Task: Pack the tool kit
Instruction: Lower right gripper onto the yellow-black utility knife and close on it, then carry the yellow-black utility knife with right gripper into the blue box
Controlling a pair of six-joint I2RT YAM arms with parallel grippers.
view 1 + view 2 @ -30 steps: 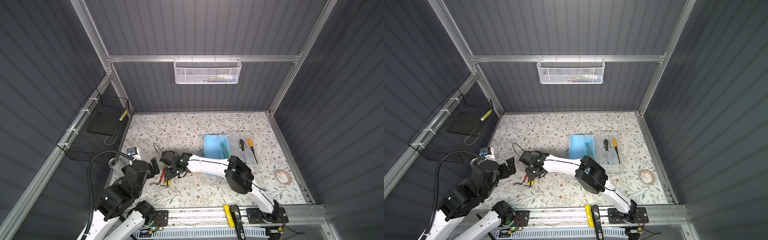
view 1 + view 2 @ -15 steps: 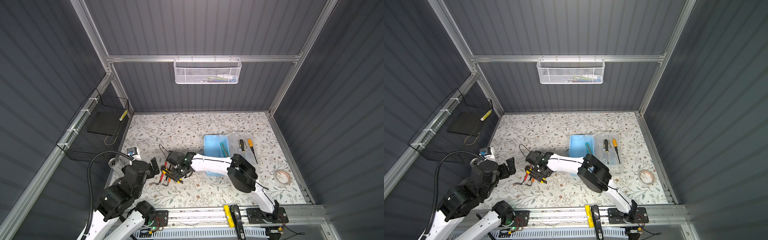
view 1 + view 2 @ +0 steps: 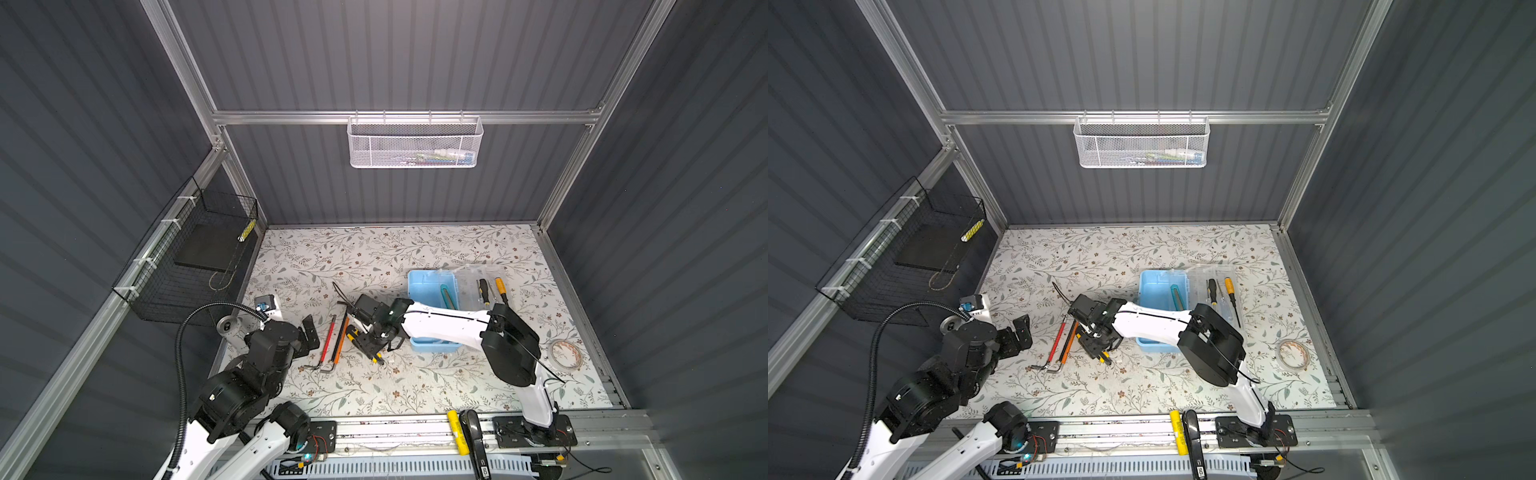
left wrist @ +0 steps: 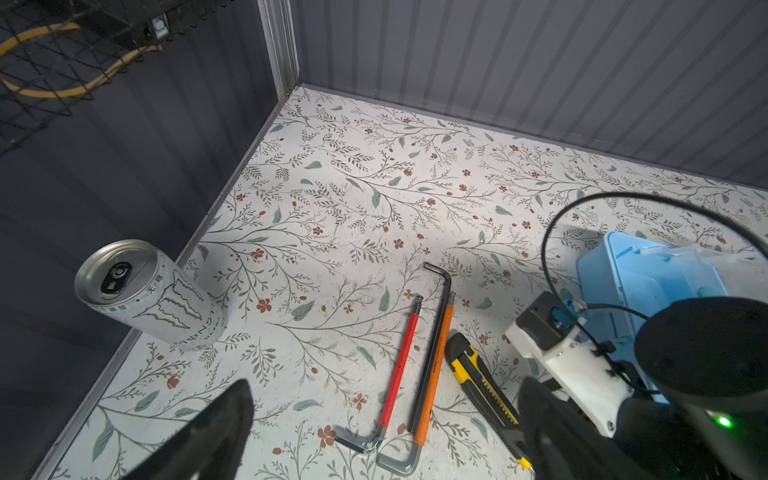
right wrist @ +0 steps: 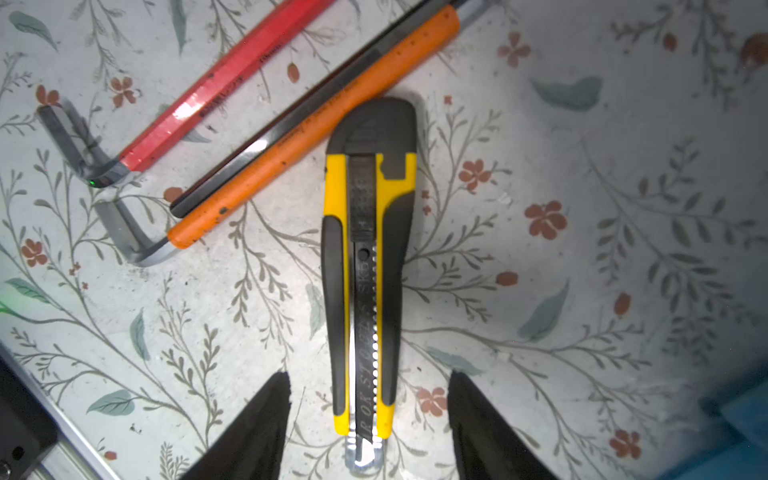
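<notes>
Right tool (image 5: 368, 376) shifted; straddles utility knife (image 5: 365, 266)

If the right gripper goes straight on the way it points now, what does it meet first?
Probably the knife, lying centred under the open right gripper; the gap to it is unclear.

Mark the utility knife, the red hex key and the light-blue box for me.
utility knife (image 5: 365, 266): right wrist view, middle of its body.
red hex key (image 4: 400, 368): left wrist view, red sleeve.
light-blue box (image 3: 424, 291): a top view, bare inner floor.

Right fingers (image 5: 249, 428) apart, left fingers (image 4: 208, 436) wide
</notes>
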